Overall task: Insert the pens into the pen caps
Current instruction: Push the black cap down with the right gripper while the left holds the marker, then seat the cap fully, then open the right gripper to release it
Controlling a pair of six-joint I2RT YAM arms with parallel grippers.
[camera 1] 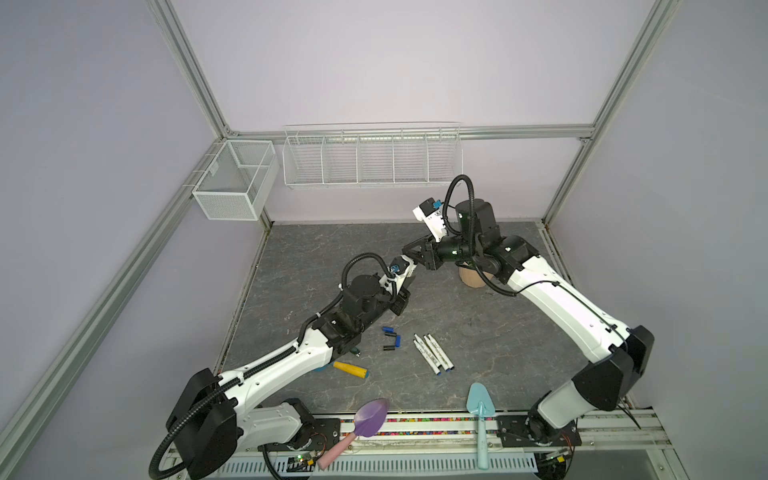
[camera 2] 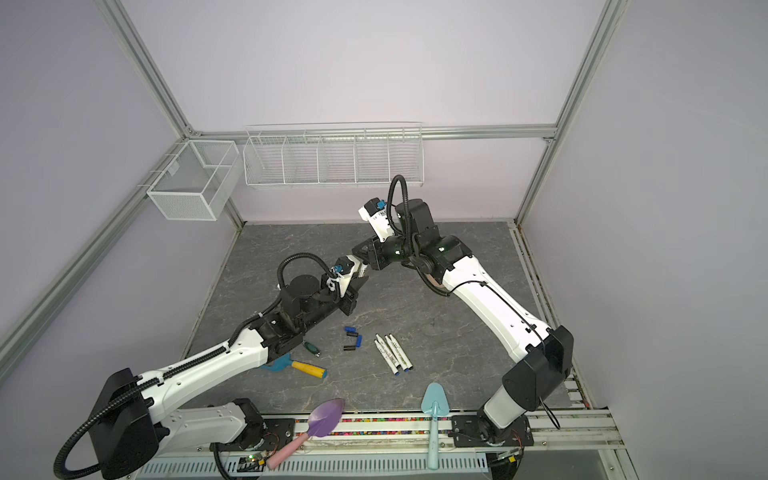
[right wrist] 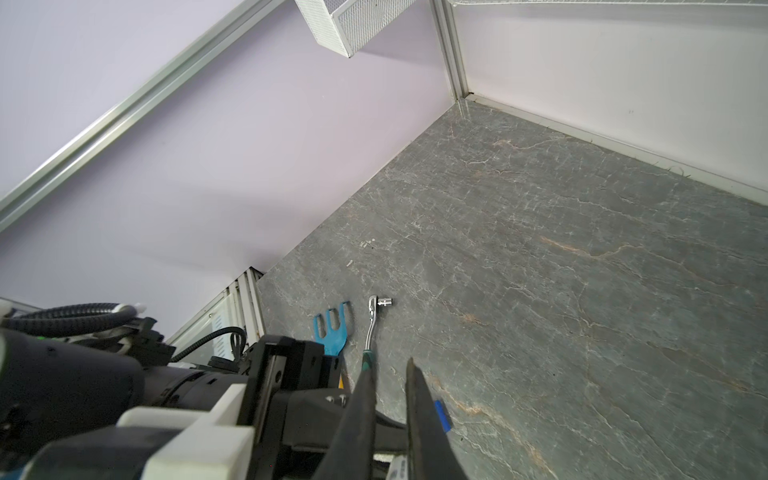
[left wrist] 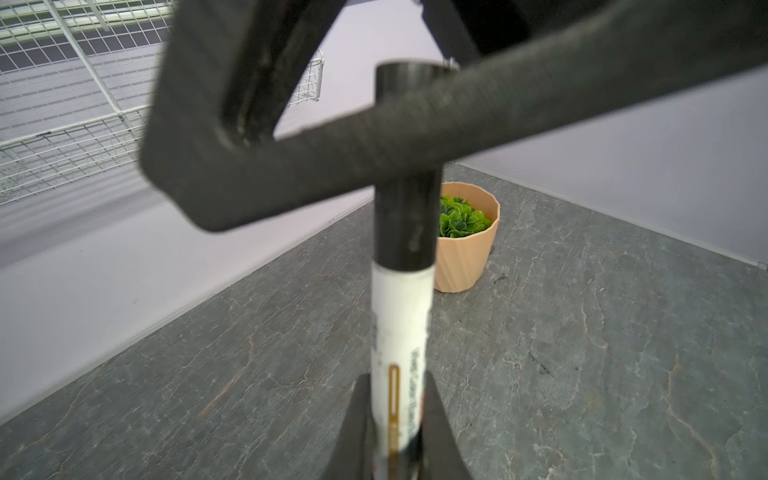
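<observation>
My left gripper (left wrist: pixel 399 415) is shut on a white pen (left wrist: pixel 401 332) and holds it above the middle of the table. A black pen cap (left wrist: pixel 405 224) sits on the pen's far end. My right gripper (camera 1: pixel 409 253) meets it from the right and is shut on that cap; one finger (left wrist: pixel 415 137) crosses in front of it. In the right wrist view its fingertips (right wrist: pixel 411 365) stand a cap's width apart. Several more pens (camera 1: pixel 434 353) (camera 2: pixel 392 353) lie side by side on the grey table. Several loose blue and black pen caps (camera 1: pixel 390 336) (camera 2: pixel 353 336) lie just left of them.
A potted plant (camera 1: pixel 473 276) (left wrist: pixel 465 237) stands behind the right arm. A green-handled wrench (right wrist: pixel 372 328) and a blue fork tool with a yellow handle (camera 1: pixel 351 370) lie under the left arm. A purple trowel (camera 1: pixel 370 417) and a teal trowel (camera 1: pixel 480 409) lie at the front edge. Wire baskets (camera 1: pixel 372 158) hang on the back wall.
</observation>
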